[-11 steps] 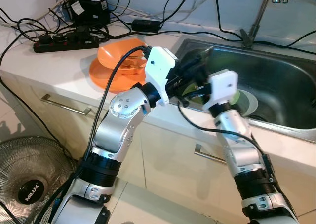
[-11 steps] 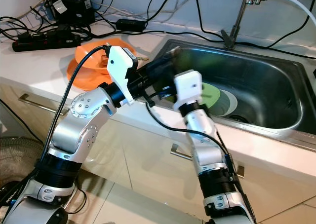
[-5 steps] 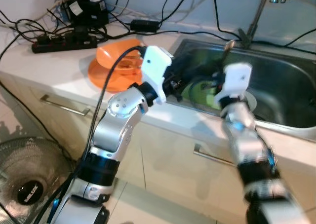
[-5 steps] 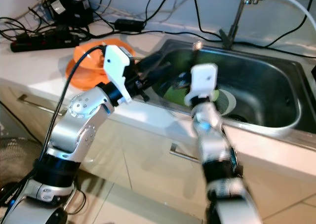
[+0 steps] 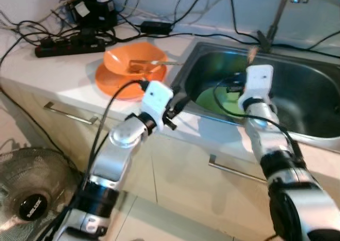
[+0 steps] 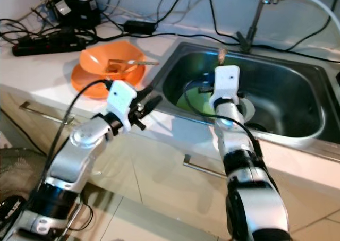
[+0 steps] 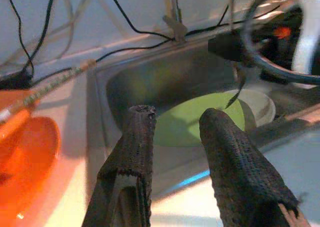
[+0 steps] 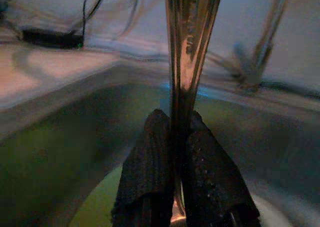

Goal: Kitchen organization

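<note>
Pinching a metal utensil (image 8: 187,42) around its middle, our right gripper (image 8: 176,137) could let it slip into the sink (image 6: 297,92); left gripper (image 7: 175,132) hangs open.

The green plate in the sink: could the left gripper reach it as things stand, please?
Probably yes. The left gripper is open and empty at the sink's front edge, aimed at the green plate. The right gripper, shut on a metal utensil, is close above the plate and may crowd it.

place: home kitchen | signs: steel sink (image 5: 297,92) with tap (image 5: 273,18), white counter (image 5: 48,71), cupboard doors (image 5: 175,172), orange dishes (image 5: 127,66)
</note>
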Controlling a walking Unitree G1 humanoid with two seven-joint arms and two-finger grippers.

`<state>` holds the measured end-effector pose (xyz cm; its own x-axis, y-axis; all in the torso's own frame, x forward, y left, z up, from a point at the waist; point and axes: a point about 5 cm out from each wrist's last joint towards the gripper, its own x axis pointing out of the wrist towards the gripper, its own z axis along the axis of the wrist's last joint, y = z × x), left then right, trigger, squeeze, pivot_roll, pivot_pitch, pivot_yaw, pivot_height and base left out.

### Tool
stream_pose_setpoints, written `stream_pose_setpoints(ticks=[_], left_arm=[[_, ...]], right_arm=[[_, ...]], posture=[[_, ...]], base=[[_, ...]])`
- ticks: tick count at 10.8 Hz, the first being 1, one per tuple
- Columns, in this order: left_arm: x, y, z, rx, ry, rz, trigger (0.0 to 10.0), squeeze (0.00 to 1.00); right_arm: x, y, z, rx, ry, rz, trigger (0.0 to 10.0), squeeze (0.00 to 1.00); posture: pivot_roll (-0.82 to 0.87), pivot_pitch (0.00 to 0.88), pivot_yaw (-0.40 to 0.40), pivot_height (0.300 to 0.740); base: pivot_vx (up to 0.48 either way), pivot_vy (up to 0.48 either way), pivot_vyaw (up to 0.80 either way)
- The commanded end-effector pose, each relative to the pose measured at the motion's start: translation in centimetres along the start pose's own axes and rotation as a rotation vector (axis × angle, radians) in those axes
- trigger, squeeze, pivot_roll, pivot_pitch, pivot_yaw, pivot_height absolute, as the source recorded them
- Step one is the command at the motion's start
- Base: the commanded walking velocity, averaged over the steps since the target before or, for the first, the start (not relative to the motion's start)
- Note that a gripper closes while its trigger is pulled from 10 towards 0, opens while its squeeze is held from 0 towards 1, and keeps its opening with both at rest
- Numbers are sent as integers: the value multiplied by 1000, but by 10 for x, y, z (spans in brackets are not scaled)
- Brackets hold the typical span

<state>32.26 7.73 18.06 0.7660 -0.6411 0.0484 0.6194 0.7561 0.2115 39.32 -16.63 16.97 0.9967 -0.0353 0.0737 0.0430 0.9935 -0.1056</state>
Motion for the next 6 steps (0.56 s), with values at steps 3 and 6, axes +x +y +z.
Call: stream_pose_setpoints(ticks=[3,6], left_arm=[[-2,-21,-18,-35,97,-42,10000,0],[-8,-26,-29,-52,165,-37,10000,0]], right_arm=[[0,-2,-24,52,180,-11,10000,0],[-2,-1,-34,56,242,-5,10000,0]], posture=[[248,27,-8,740],[262,30,-15,740]], base=[[0,0,0],[0,0,0]])
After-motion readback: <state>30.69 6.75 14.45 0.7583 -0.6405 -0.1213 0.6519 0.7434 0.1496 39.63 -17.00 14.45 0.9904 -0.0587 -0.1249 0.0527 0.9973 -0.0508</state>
